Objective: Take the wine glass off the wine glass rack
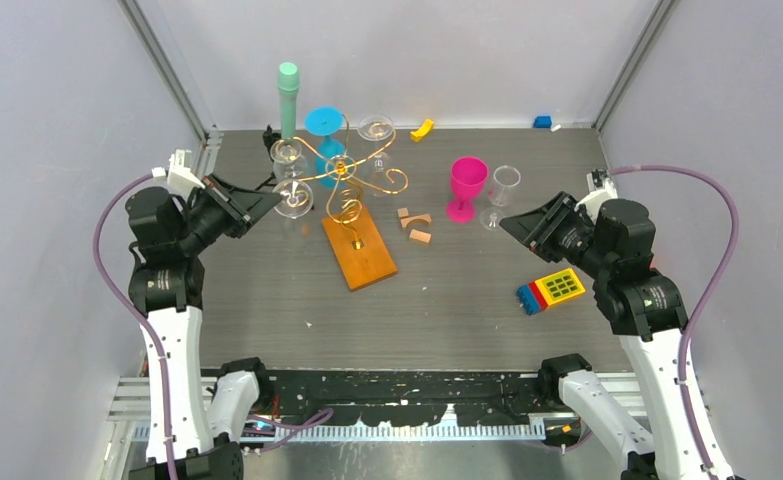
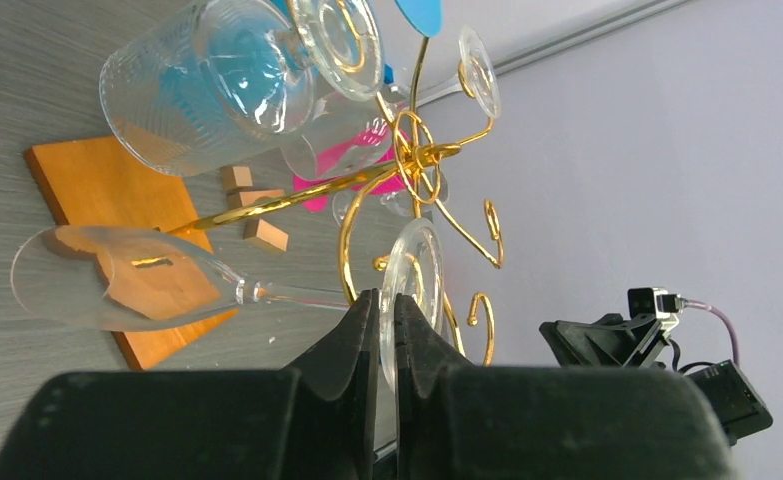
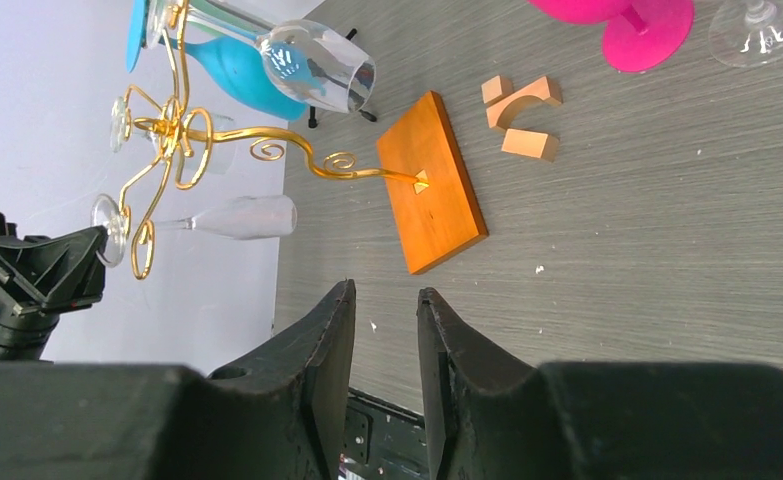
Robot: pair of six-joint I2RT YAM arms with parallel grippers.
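Note:
The gold wire wine glass rack point(image 1: 339, 176) stands on its orange-brown wooden base point(image 1: 359, 250) at the table's middle left. Several glasses hang from its curled arms. My left gripper point(image 1: 269, 203) is at the rack's left side, shut on the round foot point(image 2: 419, 262) of a clear flute wine glass point(image 2: 107, 282). Its stem still passes through a gold curl. The same flute shows in the right wrist view point(image 3: 235, 216). My right gripper point(image 1: 507, 226) is open and empty, high over the table right of the rack point(image 3: 217, 135), fingers point(image 3: 332, 320) apart.
A teal glass point(image 1: 325, 125) and clear glasses point(image 1: 375, 128) hang on the rack. A pink goblet point(image 1: 467, 186) and a clear glass point(image 1: 502, 190) stand right of it. Wooden blocks point(image 1: 415, 225), a coloured toy block point(image 1: 552, 290) and a green cylinder point(image 1: 288, 95) are also there.

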